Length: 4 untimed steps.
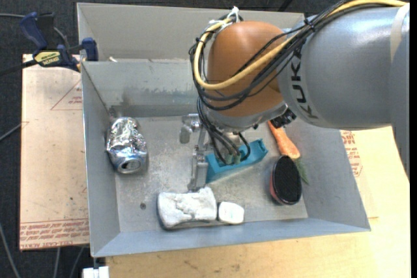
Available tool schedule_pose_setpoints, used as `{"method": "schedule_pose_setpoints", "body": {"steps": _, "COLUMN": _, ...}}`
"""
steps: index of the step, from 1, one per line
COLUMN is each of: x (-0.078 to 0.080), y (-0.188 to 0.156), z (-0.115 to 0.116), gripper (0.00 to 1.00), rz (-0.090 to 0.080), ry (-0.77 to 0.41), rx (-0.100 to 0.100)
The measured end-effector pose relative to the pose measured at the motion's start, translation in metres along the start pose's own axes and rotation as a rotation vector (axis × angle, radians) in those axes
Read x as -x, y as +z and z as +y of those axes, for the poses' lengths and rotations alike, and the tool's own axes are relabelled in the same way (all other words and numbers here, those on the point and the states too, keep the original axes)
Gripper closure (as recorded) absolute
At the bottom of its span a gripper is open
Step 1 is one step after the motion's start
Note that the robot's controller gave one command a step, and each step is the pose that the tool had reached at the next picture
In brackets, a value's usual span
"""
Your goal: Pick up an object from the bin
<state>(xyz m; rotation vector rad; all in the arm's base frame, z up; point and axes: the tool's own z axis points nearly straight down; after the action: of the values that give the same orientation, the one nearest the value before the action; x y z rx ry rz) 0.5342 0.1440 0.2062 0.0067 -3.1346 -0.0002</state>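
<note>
Gripper [210, 165] down at the blue plastic piece [251, 156] in the middle of the grey bin [98, 166].

The gripper hangs under the orange wrist cover, low to the bin floor at the left end of the blue piece, which lies slanted near the bin's middle. Whether it is spread or pressed together cannot be told. Toward the right wall lie an orange carrot-shaped thing [285, 140] and, just below it, a black oval brush [285, 180]. Along the bin's lower wall lie a crumpled white cloth [186, 208] and a small white block [230, 212] touching it. A crushed silver can [126, 145] lies by the left wall, well apart.
</note>
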Motion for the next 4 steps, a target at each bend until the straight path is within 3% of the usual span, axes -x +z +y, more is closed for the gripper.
{"method": "schedule_pose_setpoints", "body": {"steps": 2, "x": 0.001, "y": -0.003, "z": -0.001, "gripper": 0.0, "rz": -0.011, "ry": 0.0, "rx": 0.002}}
{"method": "schedule_pose_setpoints", "body": {"steps": 3, "x": -0.012, "y": 0.031, "z": 0.005, "gripper": 0.0, "rz": -0.004, "ry": -0.123, "rx": 0.0}}
{"method": "schedule_pose_setpoints", "body": {"steps": 4, "x": -0.013, "y": 0.032, "z": 0.008, "gripper": 0.0, "rz": -0.006, "ry": -0.168, "rx": 0.002}}
